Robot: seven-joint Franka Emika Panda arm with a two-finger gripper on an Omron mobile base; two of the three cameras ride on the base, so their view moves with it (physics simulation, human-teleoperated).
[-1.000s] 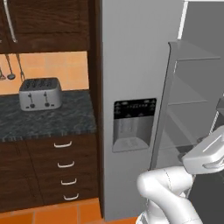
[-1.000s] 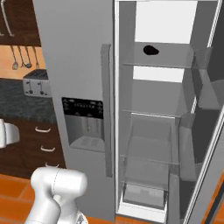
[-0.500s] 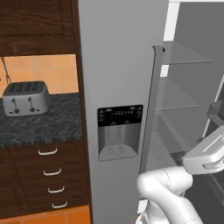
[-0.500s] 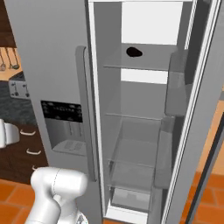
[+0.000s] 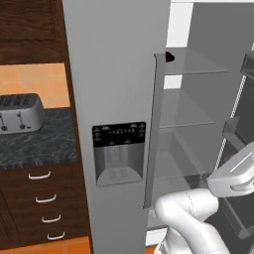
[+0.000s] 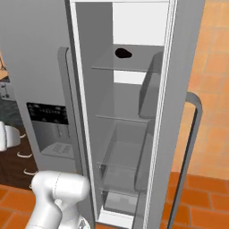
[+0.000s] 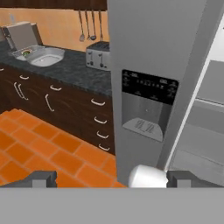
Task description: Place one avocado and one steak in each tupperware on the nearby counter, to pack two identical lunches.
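In the hand view my gripper (image 7: 113, 179) is open, its two dark fingertips (image 7: 42, 178) far apart with nothing between them, well back from the counter (image 7: 74, 70). At the counter's far left lie the two tupperware: a larger oval one (image 7: 47, 57) and a small rectangular one (image 7: 25, 53) holding something coloured that is too small to name. A small dark rounded lump (image 6: 123, 53) sits on the open fridge's upper shelf, and its edge shows past the closed door (image 5: 169, 56). I cannot tell whether it is an avocado or a steak.
The fridge's left door with its dispenser panel (image 5: 119, 154) is closed; the right side is open, showing glass shelves (image 6: 120, 118) and a door swung out to the right (image 6: 190, 134). A silver toaster (image 5: 19, 113) stands on the counter (image 5: 39, 144) over drawers. Orange tile floor (image 7: 48, 148).
The whole picture has slid left in both base views, so the base has driven right. The open fridge compartment now takes up more of the left base view. The gripper stays open.
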